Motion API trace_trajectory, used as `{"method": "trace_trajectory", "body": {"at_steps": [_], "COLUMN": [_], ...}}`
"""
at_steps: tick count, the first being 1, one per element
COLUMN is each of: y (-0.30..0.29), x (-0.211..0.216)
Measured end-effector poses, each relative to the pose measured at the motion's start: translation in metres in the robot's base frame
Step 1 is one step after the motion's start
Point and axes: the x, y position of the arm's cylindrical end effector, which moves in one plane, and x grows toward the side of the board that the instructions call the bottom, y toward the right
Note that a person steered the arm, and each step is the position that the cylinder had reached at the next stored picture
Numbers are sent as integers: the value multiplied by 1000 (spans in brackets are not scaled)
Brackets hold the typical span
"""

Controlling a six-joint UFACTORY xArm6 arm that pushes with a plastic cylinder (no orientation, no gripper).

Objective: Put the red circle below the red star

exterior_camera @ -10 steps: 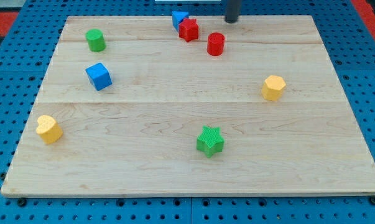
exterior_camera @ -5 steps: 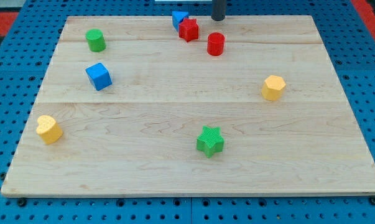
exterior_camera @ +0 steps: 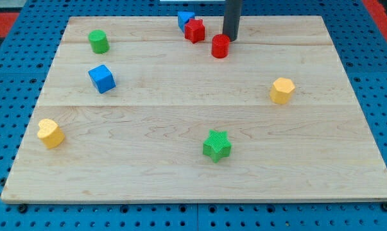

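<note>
The red circle [exterior_camera: 220, 46] stands near the view's top, right of and a little below the red star [exterior_camera: 194, 30]. My tip [exterior_camera: 230, 40] is touching the red circle's upper right side. A small blue block [exterior_camera: 185, 19] sits against the star's upper left.
The wooden board [exterior_camera: 180, 167] carries a green circle [exterior_camera: 99, 41] at the top left, a blue cube [exterior_camera: 102, 78] below it, a yellow block [exterior_camera: 50, 133] at the left edge, a green star [exterior_camera: 217, 145] at lower middle and a yellow hexagon [exterior_camera: 282, 90] at the right.
My tip came down from the board's top edge to the red circle's upper right. The red circle shifted slightly left.
</note>
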Motion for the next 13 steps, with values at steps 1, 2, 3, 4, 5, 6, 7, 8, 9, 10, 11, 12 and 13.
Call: {"method": "trace_trajectory", "body": {"at_steps": [1, 2, 3, 4, 5, 6, 7, 8, 9, 10, 11, 12, 13], "y": [-14, 42, 62, 25, -5, -18, -34, -39, -38, -40, -49, -56, -56], "x": [5, 34, 40, 47, 50, 50, 50, 59, 105, 107, 106, 91, 74]}}
